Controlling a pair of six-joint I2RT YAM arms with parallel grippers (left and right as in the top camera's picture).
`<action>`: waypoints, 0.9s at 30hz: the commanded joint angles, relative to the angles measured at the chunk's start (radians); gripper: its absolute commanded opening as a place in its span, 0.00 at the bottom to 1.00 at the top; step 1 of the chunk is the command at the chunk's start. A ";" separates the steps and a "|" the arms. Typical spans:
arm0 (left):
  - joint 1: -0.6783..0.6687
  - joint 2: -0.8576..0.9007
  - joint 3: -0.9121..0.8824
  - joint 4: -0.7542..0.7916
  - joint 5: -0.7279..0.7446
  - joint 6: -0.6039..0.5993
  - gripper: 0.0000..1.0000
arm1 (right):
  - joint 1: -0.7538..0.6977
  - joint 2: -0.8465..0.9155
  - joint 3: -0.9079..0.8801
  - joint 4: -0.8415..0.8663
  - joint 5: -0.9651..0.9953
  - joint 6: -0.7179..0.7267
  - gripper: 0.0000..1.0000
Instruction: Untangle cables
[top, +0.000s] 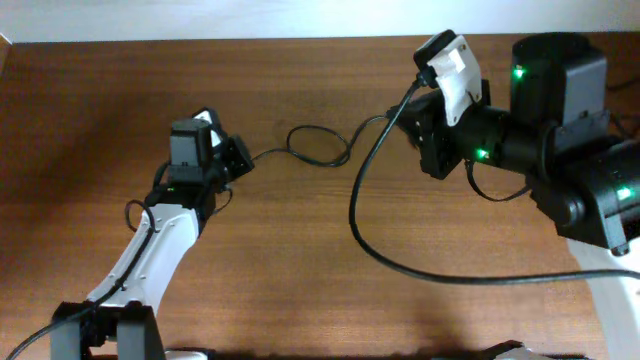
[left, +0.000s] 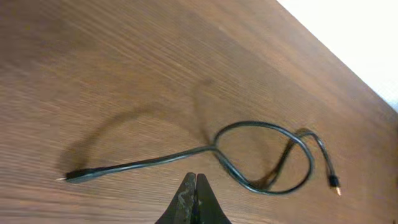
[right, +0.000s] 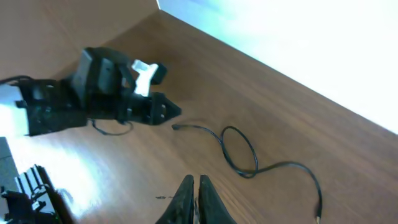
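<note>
One cable is laid on the table, between the left gripper and the right gripper. A loop is formed about its middle, and one end is stretched out to each side. One plug end is set just beside the left gripper's tips. Thicker arm wiring is draped over the table on the right, nearer the arm bases.

I see a brown wooden table filling nearly all of the overhead view, its grain running left to right, with a pale strip beyond its far edge along the top. In both wrist views the area past that edge is washed out to bright white, so I cannot tell whether it is wall or floor. Light lays a pale sheen on the wood in the right wrist view.
</note>
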 joint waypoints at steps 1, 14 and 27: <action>-0.010 0.006 -0.004 0.055 0.150 0.053 0.00 | 0.003 0.017 0.003 -0.014 0.021 0.008 0.04; -0.046 -0.494 0.040 -0.098 -0.200 0.054 0.00 | 0.005 0.733 0.003 0.111 -0.017 -0.580 0.99; -0.047 -0.491 0.040 -0.133 -0.204 0.098 0.00 | 0.010 0.877 0.085 0.121 -0.007 -0.542 0.04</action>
